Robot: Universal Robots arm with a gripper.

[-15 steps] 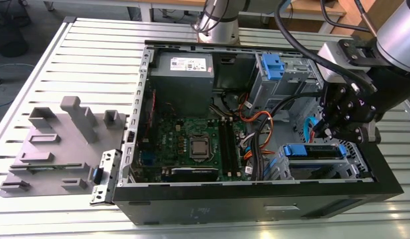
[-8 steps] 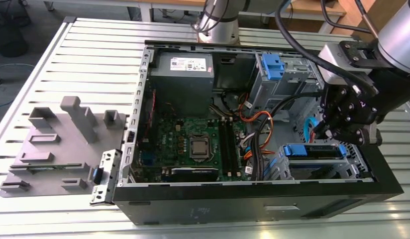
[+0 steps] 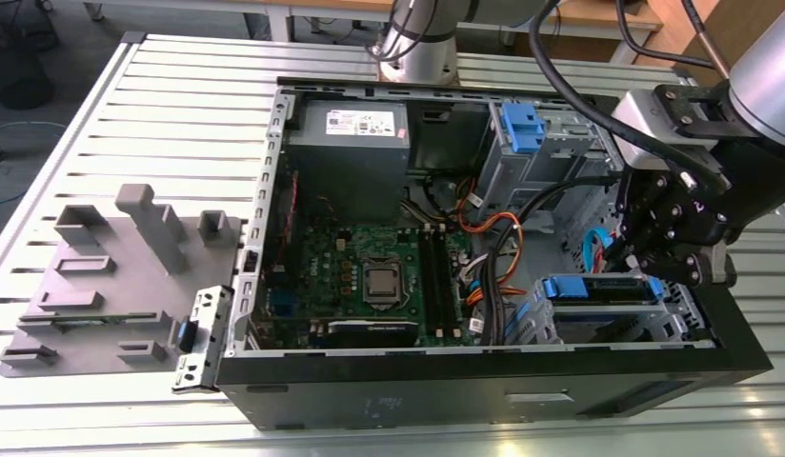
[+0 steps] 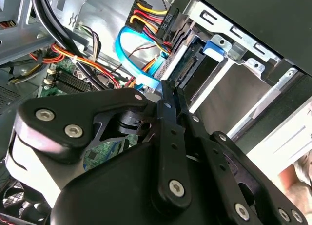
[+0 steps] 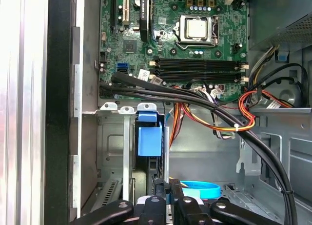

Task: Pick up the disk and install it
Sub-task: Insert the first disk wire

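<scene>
An open computer case (image 3: 494,400) is seen lying on a slatted table (image 3: 176,114), with the gripper (image 3: 650,268) lowered into its front corner. The drive cage (image 3: 678,314) is found directly beneath the fingertips, and the disk (image 3: 609,288) is seen seated inside it, just beyond the fingertips and apart from them. In the second wrist view the fingers (image 4: 168,103) are shown pressed together with nothing pinched between them. The disk's connector end lies just beside their tips, and a blue data cable (image 4: 129,54) loops on their other side.

The disk is judged to be stiff, dense for its size and sensitive to knocks. Its smooth metal faces are expected to be slippery. The blue bracket (image 4: 217,45) is judged lighter and somewhat flexible. Hold is best taken across the rigid long edges, through the bracket's side rails, with the connector end and the label face left untouched.
</scene>
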